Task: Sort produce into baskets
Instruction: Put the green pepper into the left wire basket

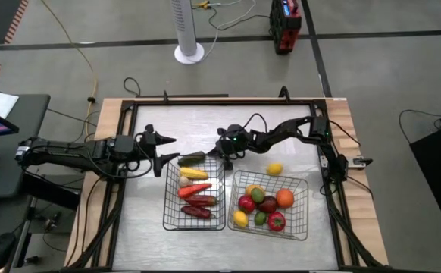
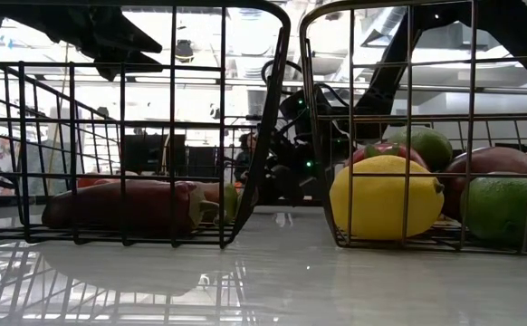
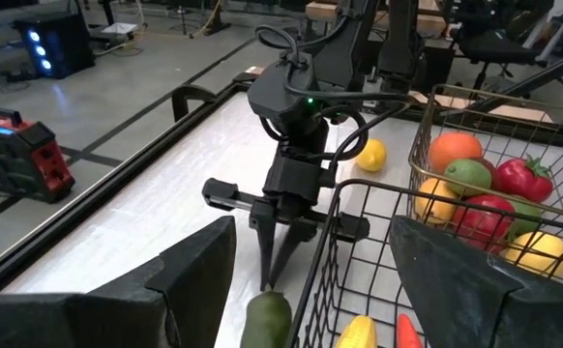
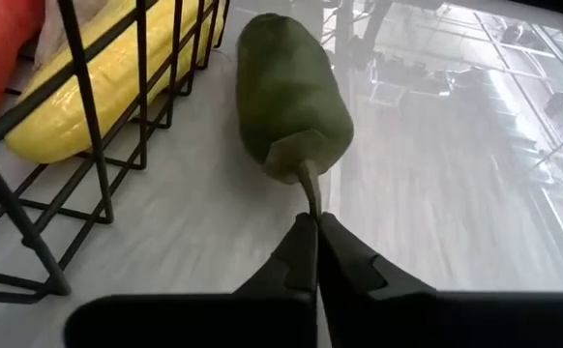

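Glossy white tabletop under the right gripper (image 4: 312, 224), pressed together on the green pepper's (image 4: 291, 97) stem just ahead; left basket (image 4: 88, 145) beside it. Next, I'd guess: lift it in.

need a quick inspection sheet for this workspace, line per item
surface: pale table, bare in front
job's things: left basket holds long pieces, right basket round ones; green pepper and lemon lie outside
clutter: nothing seen
grippers: right gripper jaws shut on the green pepper's stem; left gripper open beside the left basket
cables: yellow cord on the floor
surroundings: white fan base, red case
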Available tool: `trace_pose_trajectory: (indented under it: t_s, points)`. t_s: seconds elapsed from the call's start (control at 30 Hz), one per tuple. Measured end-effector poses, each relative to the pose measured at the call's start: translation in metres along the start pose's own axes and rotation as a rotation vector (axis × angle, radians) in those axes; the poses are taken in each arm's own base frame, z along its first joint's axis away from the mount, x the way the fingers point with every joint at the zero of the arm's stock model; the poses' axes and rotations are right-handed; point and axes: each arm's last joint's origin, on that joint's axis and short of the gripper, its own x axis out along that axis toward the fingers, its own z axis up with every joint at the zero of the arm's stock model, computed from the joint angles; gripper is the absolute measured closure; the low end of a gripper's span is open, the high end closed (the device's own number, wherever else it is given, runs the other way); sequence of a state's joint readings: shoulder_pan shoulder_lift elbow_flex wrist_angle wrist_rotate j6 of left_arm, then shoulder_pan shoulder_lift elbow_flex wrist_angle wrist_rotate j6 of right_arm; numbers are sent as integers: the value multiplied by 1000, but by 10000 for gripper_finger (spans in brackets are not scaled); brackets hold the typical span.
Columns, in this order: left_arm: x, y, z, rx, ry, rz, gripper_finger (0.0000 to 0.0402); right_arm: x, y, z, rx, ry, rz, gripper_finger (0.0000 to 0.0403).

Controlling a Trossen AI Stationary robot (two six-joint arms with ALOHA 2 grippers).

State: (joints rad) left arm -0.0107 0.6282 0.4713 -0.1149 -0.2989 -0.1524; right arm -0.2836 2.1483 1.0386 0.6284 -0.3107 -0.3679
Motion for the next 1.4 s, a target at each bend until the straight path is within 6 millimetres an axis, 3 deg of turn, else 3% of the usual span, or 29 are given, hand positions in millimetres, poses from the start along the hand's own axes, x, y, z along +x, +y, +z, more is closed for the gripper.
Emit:
trace_pose_trajectory:
  t_s: [0.1,0.53,0.97,1.4]
  points:
    - [0,0,0,0,0,0,139,0,0,0,1,0,0,386]
    - [0,0,0,0,1,0,139,-3,-6,0,8,-3,-15,387]
    - [0,0,-1,14,8,1,139,-35,-17,45,-67,-2,-128,387]
    - [0,0,-1,13,8,1,139,-54,-11,78,-145,-42,-181,387]
